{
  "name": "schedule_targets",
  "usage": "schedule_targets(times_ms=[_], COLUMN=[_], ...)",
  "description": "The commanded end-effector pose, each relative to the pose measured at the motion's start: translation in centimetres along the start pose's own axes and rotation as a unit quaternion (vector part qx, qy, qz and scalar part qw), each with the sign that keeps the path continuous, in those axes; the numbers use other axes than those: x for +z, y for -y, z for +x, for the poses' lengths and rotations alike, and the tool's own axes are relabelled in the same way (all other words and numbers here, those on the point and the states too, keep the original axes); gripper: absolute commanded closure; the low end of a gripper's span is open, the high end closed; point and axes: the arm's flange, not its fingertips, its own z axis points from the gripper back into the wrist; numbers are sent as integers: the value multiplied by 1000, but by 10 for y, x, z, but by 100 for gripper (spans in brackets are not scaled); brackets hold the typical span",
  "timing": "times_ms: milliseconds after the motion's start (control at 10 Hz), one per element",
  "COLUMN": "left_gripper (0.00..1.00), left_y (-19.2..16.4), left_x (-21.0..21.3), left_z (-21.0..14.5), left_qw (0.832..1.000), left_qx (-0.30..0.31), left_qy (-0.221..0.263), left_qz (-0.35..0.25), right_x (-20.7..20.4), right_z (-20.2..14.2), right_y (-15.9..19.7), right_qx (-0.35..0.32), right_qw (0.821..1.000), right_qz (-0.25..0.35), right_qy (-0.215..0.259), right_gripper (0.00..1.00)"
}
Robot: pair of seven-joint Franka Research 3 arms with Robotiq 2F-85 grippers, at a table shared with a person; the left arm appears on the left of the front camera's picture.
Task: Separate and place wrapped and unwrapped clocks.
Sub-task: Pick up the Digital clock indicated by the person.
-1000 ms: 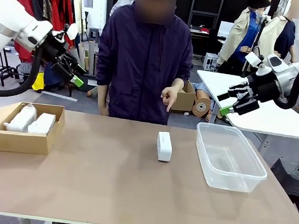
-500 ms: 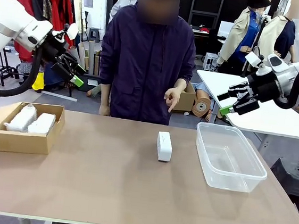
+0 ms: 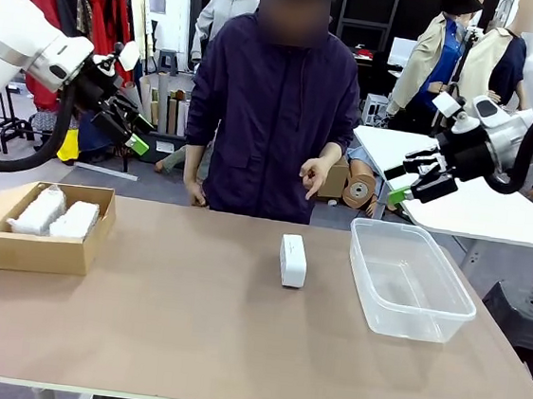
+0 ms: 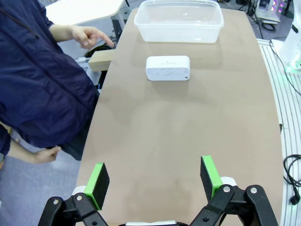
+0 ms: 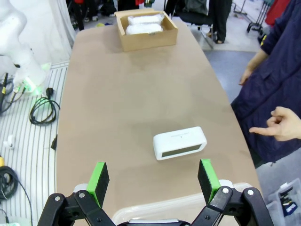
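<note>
Clocks are already half sorted on the brown table, which takes up the lower half of the front view. Behind it stands the person in a dark jacket, who has shifted slightly towards the robot's right over the last second. The clear tub sits empty on the right side of the table. The cardboard box on the left holds the two wrapped clocks side by side.

The left gripper hangs high above the box, jaws wide apart and holding nothing. The right gripper, equally spread and empty, hovers behind the tub and has edged a little inward.

The unwrapped clock stands on edge mid-table, just left of the tub, and has not moved. The person's pointing hand has shifted slightly to the right behind it. That probably means the cue is given and the way is clear, so moving the bare clock into the tub likely falls to the nearer right arm
</note>
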Motion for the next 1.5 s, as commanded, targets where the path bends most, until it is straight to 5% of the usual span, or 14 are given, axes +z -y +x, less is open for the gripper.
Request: schedule_targets(times_ms=[0,200,500,1000,1100,1200,1300,1400], left_gripper=[0,0,0,0,0,0,0,0], left_y=[0,0,0,0,0,0,0,0], left_x=[1,1,1,1,1,1,1,1], left_z=[0,0,0,0,0,0,0,0], left_qw=[1000,1000,1000,1000,1000,1000,1000,1000], left_qx=[-8,-8,-8,-8,-8,-8,-8,-8], left_qy=[0,0,0,0,0,0,0,0], left_qz=[1,1,1,1,1,1,1,1], right_x=[-20,-47,-73,-100,-99,-93,-99,-99], right_z=[46,78,92,59,56,60,46,46], right_y=[-9,-18,-11,-5,-5,-14,-7,-7], right_qx=[-36,-71,-136,-200,-204,-175,-197,-197], right_qw=[998,989,973,918,923,953,926,926], right_qz=[-12,-39,-2,-89,-85,-26,-72,-72], right_qy=[-52,-123,-188,-332,-316,-245,-313,-313], right_gripper=[0,0,0,0,0,0,0,0])
